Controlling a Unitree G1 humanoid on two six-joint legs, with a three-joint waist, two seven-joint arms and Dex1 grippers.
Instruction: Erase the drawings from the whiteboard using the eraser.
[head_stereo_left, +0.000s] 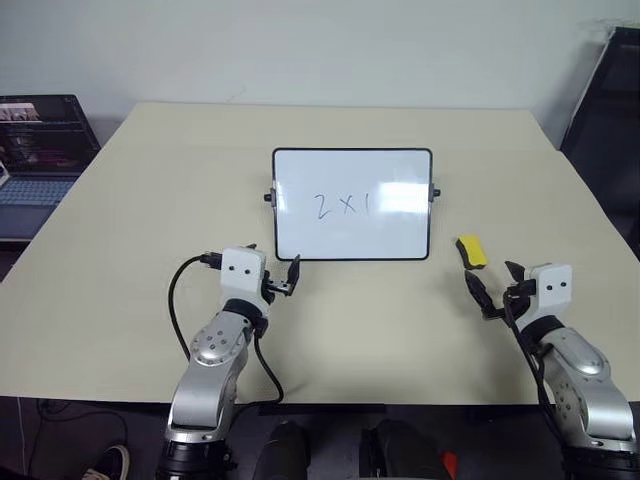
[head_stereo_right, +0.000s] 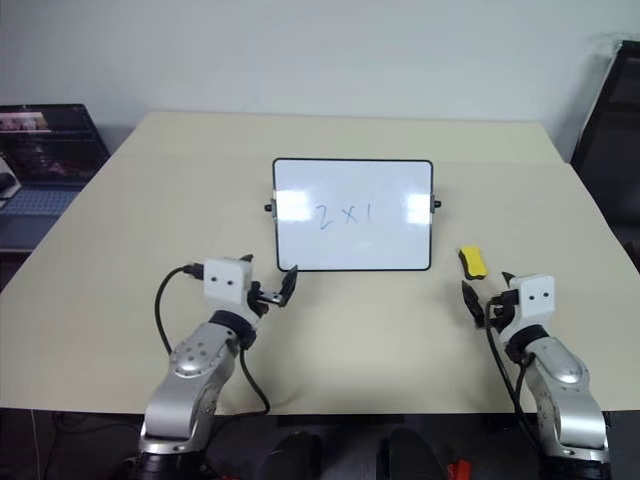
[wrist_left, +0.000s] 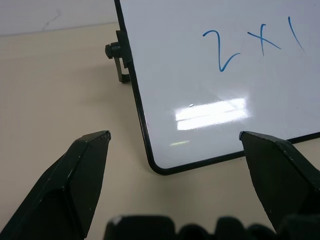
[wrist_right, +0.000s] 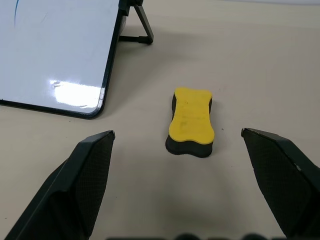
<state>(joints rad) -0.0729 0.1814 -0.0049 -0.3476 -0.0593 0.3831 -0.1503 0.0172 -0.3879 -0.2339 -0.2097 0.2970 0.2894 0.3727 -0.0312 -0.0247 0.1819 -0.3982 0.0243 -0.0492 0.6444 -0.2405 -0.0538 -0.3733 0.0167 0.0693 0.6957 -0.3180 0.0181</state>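
The whiteboard (head_stereo_left: 352, 205) stands propped at the centre of the frame on the beige table (head_stereo_left: 130, 200), with the drawings (head_stereo_left: 342, 205), a blue "2 x 1", near its middle. The eraser (head_stereo_left: 471, 251) lies yellow side up on the table just right of the board's lower right corner. At lower right the right gripper (head_stereo_left: 492, 287) sits just short of the eraser, jaws spread wide and empty. At lower left the left gripper (head_stereo_left: 283, 277) faces the board's lower left corner, jaws likewise wide and empty.
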